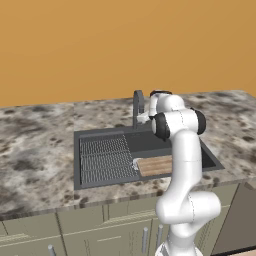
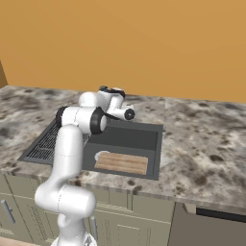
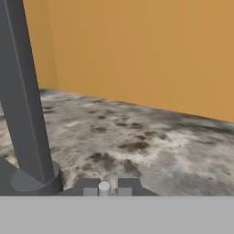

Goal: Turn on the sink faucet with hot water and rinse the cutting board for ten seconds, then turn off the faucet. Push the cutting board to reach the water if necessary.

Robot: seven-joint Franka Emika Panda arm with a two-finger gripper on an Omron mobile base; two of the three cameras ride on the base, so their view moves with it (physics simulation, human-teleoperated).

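Reaching behind the sink (image 1: 100, 177), my gripper (image 3: 104, 191) straddles a small pale lever (image 3: 104, 187) beside the faucet (image 3: 25, 105). Below, the cutting board (image 2: 121, 162) lies flat along the basin's front edge.

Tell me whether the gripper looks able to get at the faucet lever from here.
Probably yes: the gripper sits right beside the faucet base, its fingers almost closed around a small light peg, nothing standing between.
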